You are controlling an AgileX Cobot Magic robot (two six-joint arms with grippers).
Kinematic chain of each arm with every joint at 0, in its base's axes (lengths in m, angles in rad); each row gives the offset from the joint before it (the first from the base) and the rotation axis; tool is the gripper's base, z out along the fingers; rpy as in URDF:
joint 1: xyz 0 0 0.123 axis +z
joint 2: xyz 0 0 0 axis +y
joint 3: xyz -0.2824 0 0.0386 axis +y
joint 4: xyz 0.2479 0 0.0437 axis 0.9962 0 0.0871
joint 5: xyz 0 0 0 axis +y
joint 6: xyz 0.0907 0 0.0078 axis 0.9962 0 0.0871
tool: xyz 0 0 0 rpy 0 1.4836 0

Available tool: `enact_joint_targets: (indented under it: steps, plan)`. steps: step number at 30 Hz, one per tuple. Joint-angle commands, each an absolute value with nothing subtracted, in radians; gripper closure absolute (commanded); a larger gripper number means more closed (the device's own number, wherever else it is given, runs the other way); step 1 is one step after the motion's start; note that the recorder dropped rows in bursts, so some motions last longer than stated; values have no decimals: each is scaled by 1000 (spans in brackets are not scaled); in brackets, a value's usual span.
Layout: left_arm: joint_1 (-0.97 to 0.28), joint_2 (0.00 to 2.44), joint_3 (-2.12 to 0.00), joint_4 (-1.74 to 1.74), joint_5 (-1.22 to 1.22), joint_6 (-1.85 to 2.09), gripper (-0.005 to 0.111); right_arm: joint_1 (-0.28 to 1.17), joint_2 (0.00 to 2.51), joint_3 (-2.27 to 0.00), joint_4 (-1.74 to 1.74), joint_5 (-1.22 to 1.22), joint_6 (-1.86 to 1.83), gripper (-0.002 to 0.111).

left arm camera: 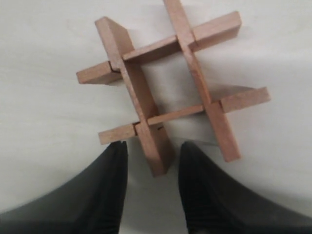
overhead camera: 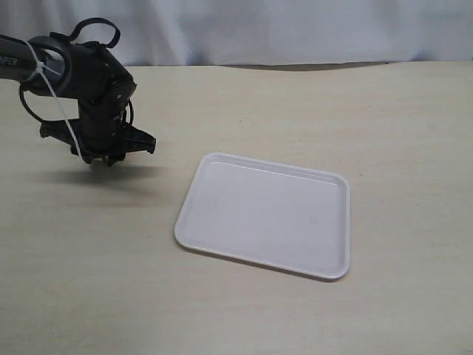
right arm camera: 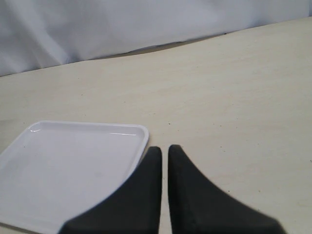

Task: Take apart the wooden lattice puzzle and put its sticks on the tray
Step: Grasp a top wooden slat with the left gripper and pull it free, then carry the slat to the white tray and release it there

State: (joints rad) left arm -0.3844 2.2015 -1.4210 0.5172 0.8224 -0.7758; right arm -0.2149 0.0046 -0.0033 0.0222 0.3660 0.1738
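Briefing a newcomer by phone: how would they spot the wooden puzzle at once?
On the beige table, in the exterior view, look left of the white tray to the black left hand; the wooden lattice puzzle lies at its fingertips. It is the only reddish-brown thing there: four sticks crossed into a hash shape.

The puzzle (left arm camera: 165, 92) is made of reddish-brown wood, matt and finely grained. The tray (overhead camera: 266, 214) is formed of white plastic, smooth and faintly glossy, with glints caught along its rim. The table (overhead camera: 310, 103) is finished pale and matt. Matt black, finely ribbed pads (left arm camera: 200, 195) are fitted to the left gripper (left arm camera: 152, 148).
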Motion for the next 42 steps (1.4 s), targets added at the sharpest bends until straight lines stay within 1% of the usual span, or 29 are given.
enact_joint_targets:
  steps: [1, 5, 6, 8, 9, 12, 25, 38, 42]
  plan:
    - [-385, 2196, -1420, 495, 778, -771, 71, -218, 0, 0, 14, 364, 169, 104]
    - [-385, 2193, -1420, 499, 771, -771, 71, -218, 0, 0, 14, 364, 169, 104]
    - [-385, 2193, -1420, 506, 771, -771, 74, -218, 0, 0, 14, 364, 169, 104]
    - [-385, 2193, -1420, 513, 776, -760, 83, -218, 0, 0, 14, 364, 169, 104]
    - [-385, 2193, -1420, 513, 778, -744, 91, -218, 0, 0, 14, 364, 169, 104]
    - [-385, 2193, -1420, 511, 783, -726, 107, -218, 0, 0, 14, 364, 169, 104]
    - [-385, 2163, -1420, 446, 834, -595, 107, -218, 0, 0, 14, 364, 169, 104]
    - [-385, 2046, -1420, 411, 852, -546, 107, -218, 0, 0, 14, 364, 169, 104]
    - [-401, 1997, -1420, 369, 820, -496, 107, -218, 0, 0, 14, 364, 169, 104]
